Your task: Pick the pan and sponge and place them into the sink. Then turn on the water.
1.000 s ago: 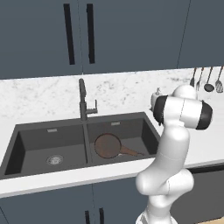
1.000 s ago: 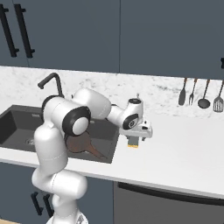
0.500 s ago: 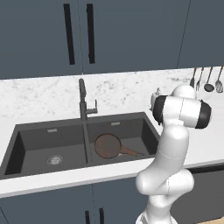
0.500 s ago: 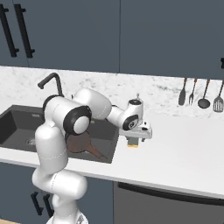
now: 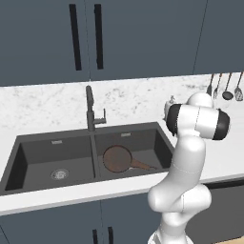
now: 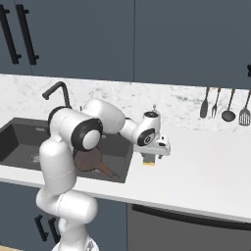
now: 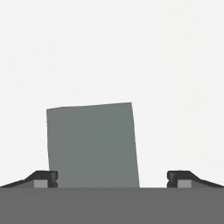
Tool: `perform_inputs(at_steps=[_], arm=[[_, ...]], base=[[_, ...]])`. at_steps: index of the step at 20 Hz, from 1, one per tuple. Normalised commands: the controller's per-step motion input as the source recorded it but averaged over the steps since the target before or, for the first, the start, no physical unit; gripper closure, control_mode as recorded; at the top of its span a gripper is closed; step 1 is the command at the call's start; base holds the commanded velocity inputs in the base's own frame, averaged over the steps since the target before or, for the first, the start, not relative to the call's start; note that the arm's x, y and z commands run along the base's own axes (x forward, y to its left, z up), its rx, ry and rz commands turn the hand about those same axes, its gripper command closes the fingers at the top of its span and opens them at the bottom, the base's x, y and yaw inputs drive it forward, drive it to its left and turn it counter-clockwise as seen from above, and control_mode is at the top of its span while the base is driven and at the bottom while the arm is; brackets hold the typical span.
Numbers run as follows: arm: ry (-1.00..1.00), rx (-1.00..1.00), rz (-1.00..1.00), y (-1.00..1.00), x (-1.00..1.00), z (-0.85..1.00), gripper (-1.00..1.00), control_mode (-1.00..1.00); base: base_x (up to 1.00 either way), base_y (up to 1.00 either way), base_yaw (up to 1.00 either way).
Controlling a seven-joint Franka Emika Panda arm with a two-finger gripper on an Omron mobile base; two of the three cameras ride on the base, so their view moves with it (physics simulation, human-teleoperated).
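Reddish-brown pan (image 5: 117, 158) in sink (image 5: 28, 147), open pincer (image 7: 113, 180) over sponge (image 7: 92, 144)

The small round shallow frying pan (image 5: 116, 158) is dark reddish-brown. The wide double-basin sink (image 5: 38, 147) is dark grey. The small flat rectangular sponge (image 7: 92, 146) shows a blue-grey face and a yellow side on the plain white counter (image 6: 206, 171). The backsplash (image 5: 133, 97) is white, grey-speckled marble.

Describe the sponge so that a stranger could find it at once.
Start at the dark double sink and go right onto the white counter. The sponge lies under the gripper: a small flat block, yellow sides, grey-blue top, unlike the round brown pan.
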Motion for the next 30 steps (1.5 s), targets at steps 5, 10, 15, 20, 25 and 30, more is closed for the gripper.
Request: perform_inputs(at_steps=[5, 10, 15, 20, 25, 30], arm=[[0.0, 0.0, 0.0, 0.13, 0.0, 0.0, -1.0, -1.0], [0.0, 0.0, 0.0, 0.03, 0.0, -0.04, -1.0, -1.0], [0.0, 0.0, 0.0, 0.0, 0.02, -0.23, -1.0, -1.0], [0.0, 0.0, 0.0, 0.0, 0.02, -0.4, -1.0, -1.0], [0.0, 0.01, 0.0, 0.0, 0.01, -0.3, -1.0, -1.0], [0.0, 0.01, 0.0, 0.01, 0.0, -0.1, 1.0, -1.0]], base=[[0.0, 0.0, 0.0], [0.0, 0.0, 0.0], [0.0, 0.0, 0.0], [0.0, 0.0, 0.0], [0.0, 0.0, 0.0], [0.0, 0.0, 0.0]])
